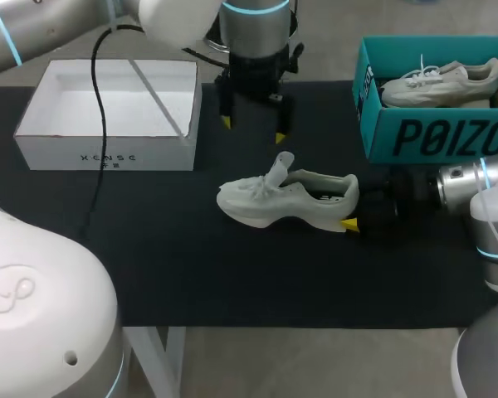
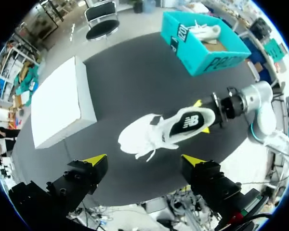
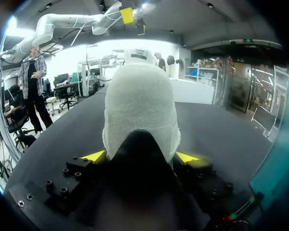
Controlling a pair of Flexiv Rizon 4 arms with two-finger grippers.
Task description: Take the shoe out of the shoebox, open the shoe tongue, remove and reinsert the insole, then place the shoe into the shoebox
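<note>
A white shoe (image 1: 284,201) stands on its sole on the black mat, toe to the left, with its tongue (image 1: 280,167) pulled up. The dark insole (image 2: 187,122) shows inside the shoe's opening. My right gripper (image 1: 353,209) comes in from the right and is shut on the shoe's heel (image 3: 139,106), a yellow tip pressed against each side. Above and behind the shoe hangs my left gripper (image 1: 253,129), open and empty, its fingers (image 2: 96,160) spread wide over the shoe (image 2: 159,132). The white shoebox (image 1: 108,116) stands open and empty at the back left.
A teal box (image 1: 432,124) at the back right holds another pale shoe (image 1: 440,83). A black cable (image 1: 98,116) hangs from my left arm across the white shoebox. Bare black mat lies in front of the shoe up to the table's near edge.
</note>
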